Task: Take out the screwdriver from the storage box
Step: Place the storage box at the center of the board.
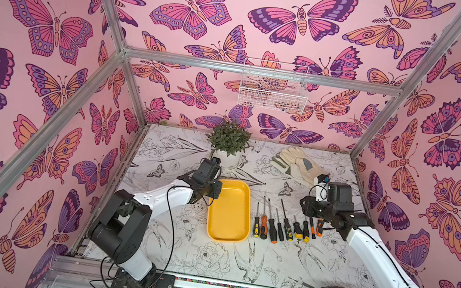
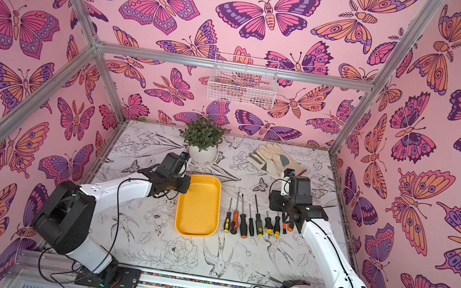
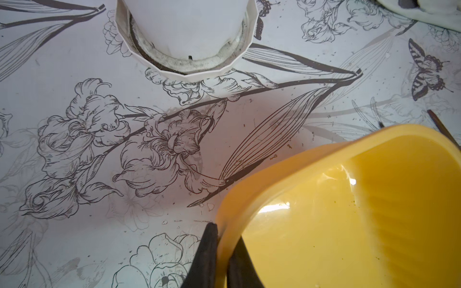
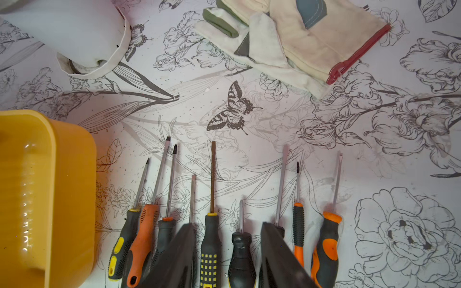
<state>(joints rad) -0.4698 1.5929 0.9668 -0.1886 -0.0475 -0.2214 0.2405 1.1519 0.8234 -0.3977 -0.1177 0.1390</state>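
the yellow storage box (image 1: pixel 229 214) sits in the middle of the worktop (image 1: pixel 266 265) and it is empty. all the screwdrivers (image 1: pixel 284 228) lie in a neat row just beside it, with their tips pointing away from the robot. so the job looks done, or very nearly done. the left end effector (image 3: pixel 222 259) is pinched tight on the rim of the box, one finger inside and one outside. the right end effector (image 4: pixel 227 232) hangs low over the handles with its jaws apart and holds nothing. what is left, i think, is only to let go of the box and pull both arms back.
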